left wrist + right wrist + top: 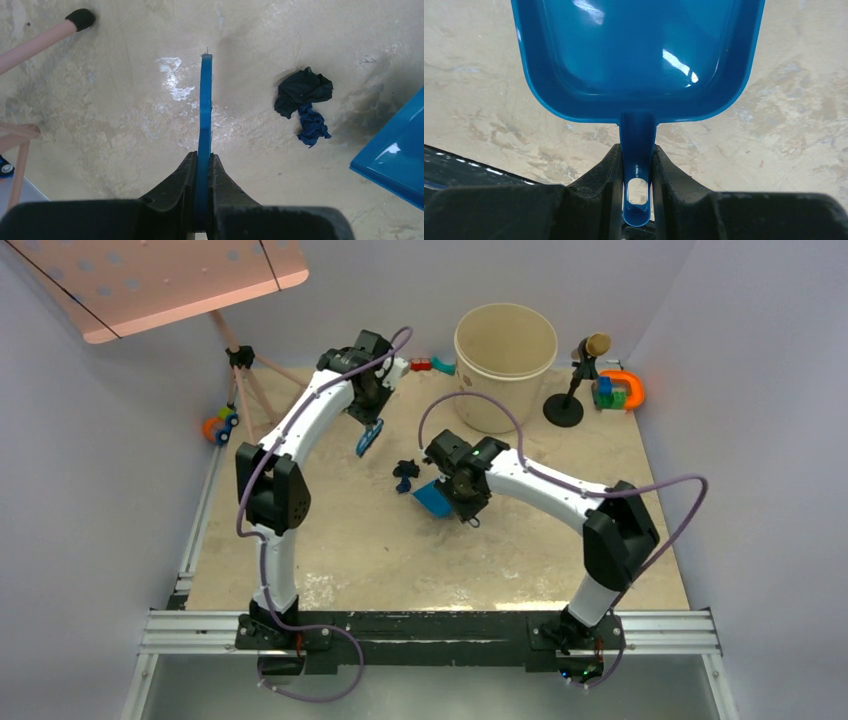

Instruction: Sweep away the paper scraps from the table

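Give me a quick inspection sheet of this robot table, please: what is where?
Surface: table beige, white-stained.
Job's things: two paper scraps, one black, one dark blue, touching, near the dustpan, not in it.
Clutter: bucket, toys, black stand at far edge.
Grippers: left gripper shut on brush; right gripper shut on dustpan handle.
Cables: purple cables loop along both arms.
Surroundings: pale walls; pink board above a tripod.
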You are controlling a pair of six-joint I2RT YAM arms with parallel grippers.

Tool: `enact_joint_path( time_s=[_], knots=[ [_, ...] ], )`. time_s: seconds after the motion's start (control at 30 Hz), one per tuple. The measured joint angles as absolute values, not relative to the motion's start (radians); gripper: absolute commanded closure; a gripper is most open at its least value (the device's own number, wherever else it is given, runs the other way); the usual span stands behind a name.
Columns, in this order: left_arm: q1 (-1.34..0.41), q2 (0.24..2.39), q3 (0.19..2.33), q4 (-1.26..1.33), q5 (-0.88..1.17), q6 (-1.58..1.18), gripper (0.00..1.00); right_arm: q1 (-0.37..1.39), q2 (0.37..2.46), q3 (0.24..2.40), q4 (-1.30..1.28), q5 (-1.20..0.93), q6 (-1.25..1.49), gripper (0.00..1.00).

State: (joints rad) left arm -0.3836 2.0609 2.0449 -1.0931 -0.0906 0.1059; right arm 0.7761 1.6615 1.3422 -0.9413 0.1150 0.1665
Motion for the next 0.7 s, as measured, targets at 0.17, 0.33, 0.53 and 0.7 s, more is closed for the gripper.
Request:
enact_joint_path(
  time_s=[0.17,0.33,0.53,0.7],
  knots=[
    [-0.402,2.112,2.079,-1.118,-0.022,0.150,1.00,0.836,1.757,1.342,-0.953,0.132,0.162,1.00],
    [-0.402,2.148,2.087,-1.138,0.078,0.187,1.00,0.848,1.802,1.342,-0.943,0.141,0.155,1.00],
    [-0.416,2.199,2.131,-1.167,0.164,0.215,1.00,0.848,1.854,1.356,-0.904,0.139,0.130,1.00],
    [-0.429,2.231,2.170,-1.197,0.230,0.224,1.00,0.848,1.894,1.407,-0.883,0.139,0.104,1.00]
  ],
)
